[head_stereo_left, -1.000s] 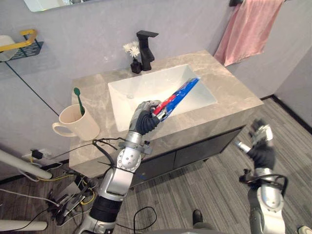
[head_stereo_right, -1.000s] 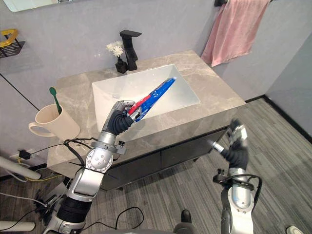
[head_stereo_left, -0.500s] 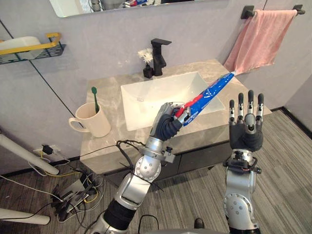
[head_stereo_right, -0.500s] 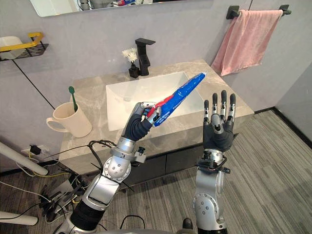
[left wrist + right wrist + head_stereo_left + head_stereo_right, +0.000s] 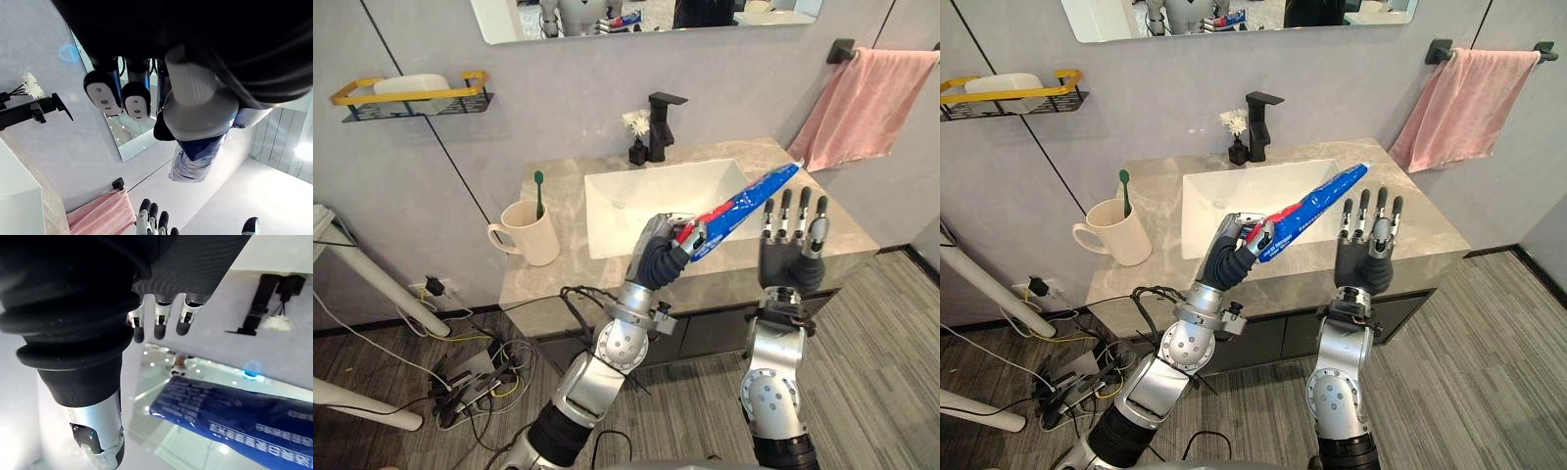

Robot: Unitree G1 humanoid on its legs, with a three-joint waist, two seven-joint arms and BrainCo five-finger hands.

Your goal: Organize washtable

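- Left hand is curled round the lower end of the tube, firm grasp, thumb over it
- The tube is blue and red, probably toothpaste; it is held up in the air in front of the counter, slanting up toward the robot's right, touching no surface
- Right hand is raised beside the tube's upper end with fingers straight and spread, and it holds nothing
- The right wrist view shows the tube crossing in front of the palm, seemingly apart; contact cannot be told for sure
- Cup stands on the counter's left part with a green toothbrush upright in it, so that item looks sorted
- Sink basin looks bare; the faucet and small flower vase are behind it at the wall
- A pink towel hangs on its bar at the right and looks tidy
- Progress judged: the tube is lifted but not placed, so the main step is half done
- Left to do, likely: a handover to the right hand or a direct move, then setting the tube in the cup or on the counter and letting go
- Risk: the tube is long and gripped at one end, so it may swing or slip in a handover
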